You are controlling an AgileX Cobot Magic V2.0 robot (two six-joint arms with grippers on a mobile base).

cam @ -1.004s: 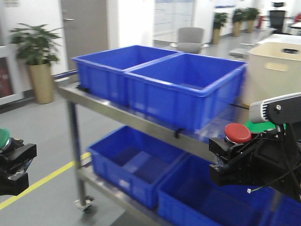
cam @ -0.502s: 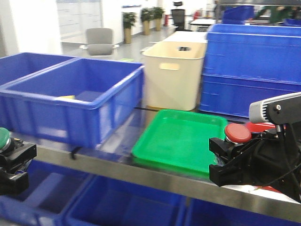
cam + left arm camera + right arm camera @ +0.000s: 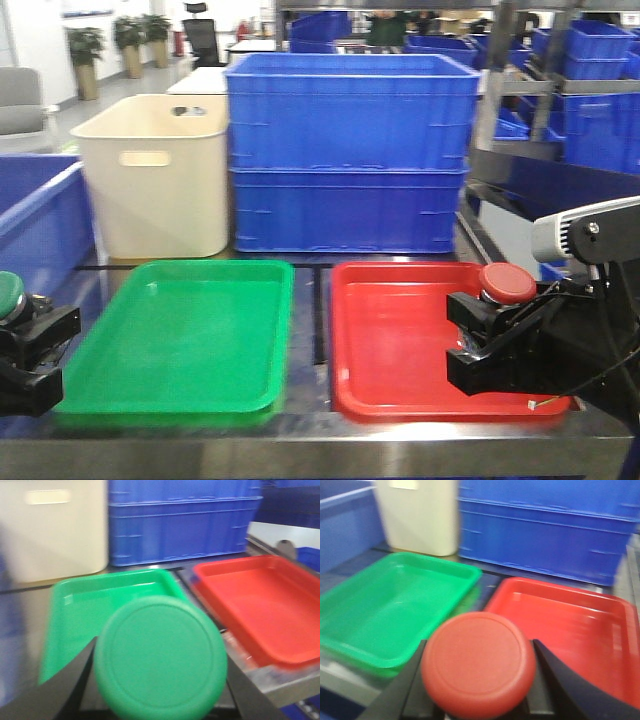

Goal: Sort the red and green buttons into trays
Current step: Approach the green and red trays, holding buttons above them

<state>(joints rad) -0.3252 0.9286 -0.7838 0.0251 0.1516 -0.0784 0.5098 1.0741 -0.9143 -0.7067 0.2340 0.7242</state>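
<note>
A green tray [image 3: 180, 335] and a red tray [image 3: 400, 335] lie side by side on a steel shelf, both bare inside. My left gripper [image 3: 25, 340] sits at the far left, beside the green tray's left edge, shut on a green button [image 3: 8, 295]. In the left wrist view the green button [image 3: 160, 657] fills the space between the black fingers [image 3: 65, 690], with the green tray [image 3: 80, 610] beyond. My right gripper [image 3: 490, 335] hovers over the red tray's right part, shut on a red button [image 3: 506, 282]. The right wrist view shows the red button [image 3: 479, 664] ahead of the red tray [image 3: 570, 625].
A cream bin [image 3: 150, 175] and stacked blue crates [image 3: 350, 150] stand right behind the trays. Part of a blue crate [image 3: 35, 230] is at the left. Shelves with more blue crates [image 3: 590, 70] stand at the back right. The shelf's steel front edge [image 3: 320, 430] runs below the trays.
The view has swept right: the large blue crates slid out to the left and the green and red trays came to the centre. Both grippers keep the same hold on their buttons.
</note>
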